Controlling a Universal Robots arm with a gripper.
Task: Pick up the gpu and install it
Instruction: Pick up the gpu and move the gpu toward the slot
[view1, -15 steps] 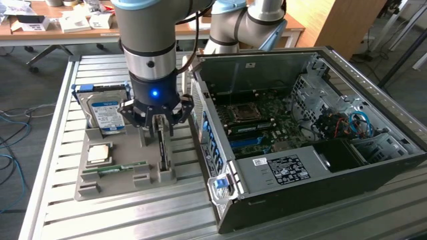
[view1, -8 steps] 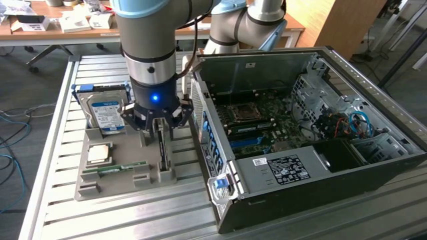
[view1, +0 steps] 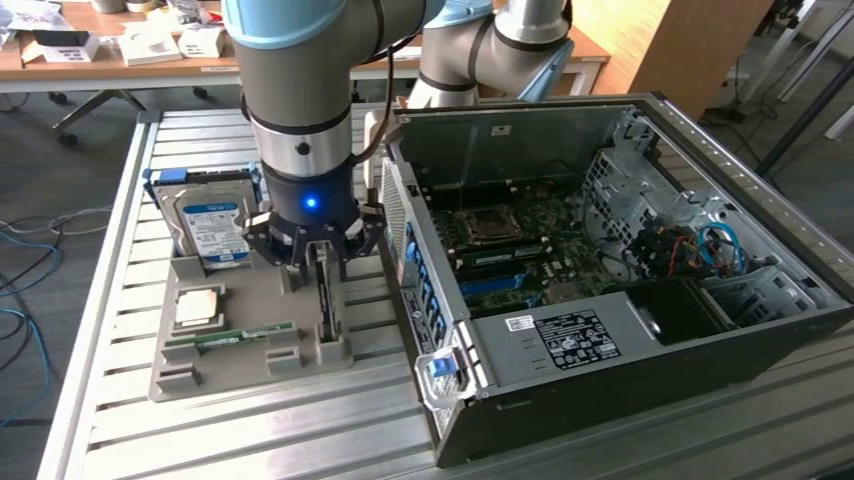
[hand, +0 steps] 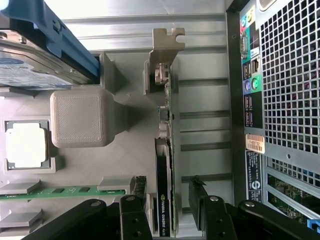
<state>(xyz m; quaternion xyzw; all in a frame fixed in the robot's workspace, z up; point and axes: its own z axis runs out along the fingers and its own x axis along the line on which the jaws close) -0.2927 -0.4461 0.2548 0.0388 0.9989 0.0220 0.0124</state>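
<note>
Claw (hand: 168, 186): black two-finger, jaws wide open, straddling the gpu (hand: 167, 150), a thin long dark expansion card w/ pale metal bracket at one end. One finger (hand: 140, 186) sits on either side of the card, a gap showing each side, so no contact as far as I can tell. Nothing held.

Gpu pos: on edge, upright in its slot in the grey printed plastic holder tray (hand: 125, 150), directly under and between the claw's fingers. The bracket end points away from the claw.

Beside the claw, on the side away from the computer: silver hard drive w/ blue-white label (view1: 214, 225) standing in the same tray, plus a square pale CPU chip (hand: 25, 145) and a small green RAM stick (hand: 60, 191) standing on its long edge. On the claw's other side, close by: black open-sided PC tower case (view1: 601, 300), motherboard exposed. All on the slatted metal table (view1: 267, 430).

Step, by my read: pick-up phase, claw lined up over the card, grasp not yet made; install not begun.

What a grip calls for here: pads meeting both flat faces squarely, clear of tray walls, and firm enough that the card lifts straight out w/o tilting.
</note>
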